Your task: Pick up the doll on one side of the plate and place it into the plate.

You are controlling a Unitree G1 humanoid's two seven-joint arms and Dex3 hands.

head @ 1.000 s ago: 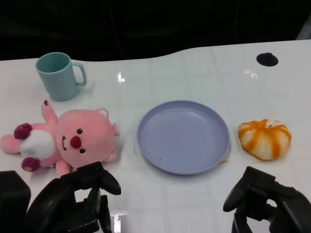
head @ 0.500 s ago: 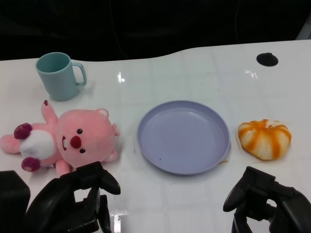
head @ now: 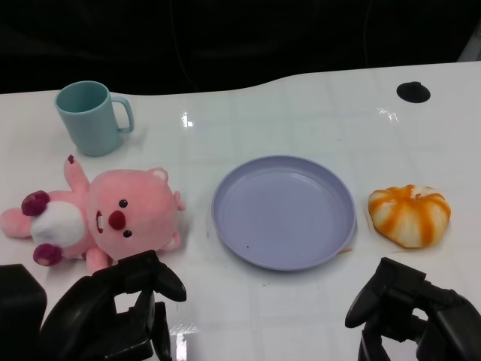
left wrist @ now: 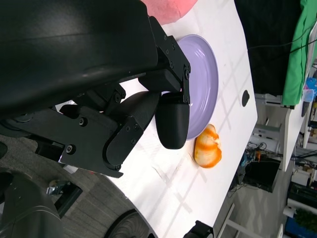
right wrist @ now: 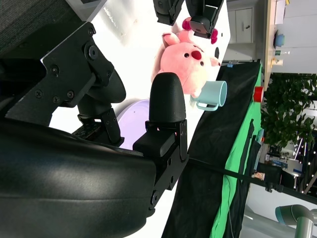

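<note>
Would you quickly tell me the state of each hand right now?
Left hand: nearly closed, holding nothing, near the pink doll.
Right hand: nearly closed, holding nothing, near the table's front edge.

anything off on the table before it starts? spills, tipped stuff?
Nothing stands out. The pink doll lies on its back beside the empty plate, the cup stands upright, and no spill shows.
</note>
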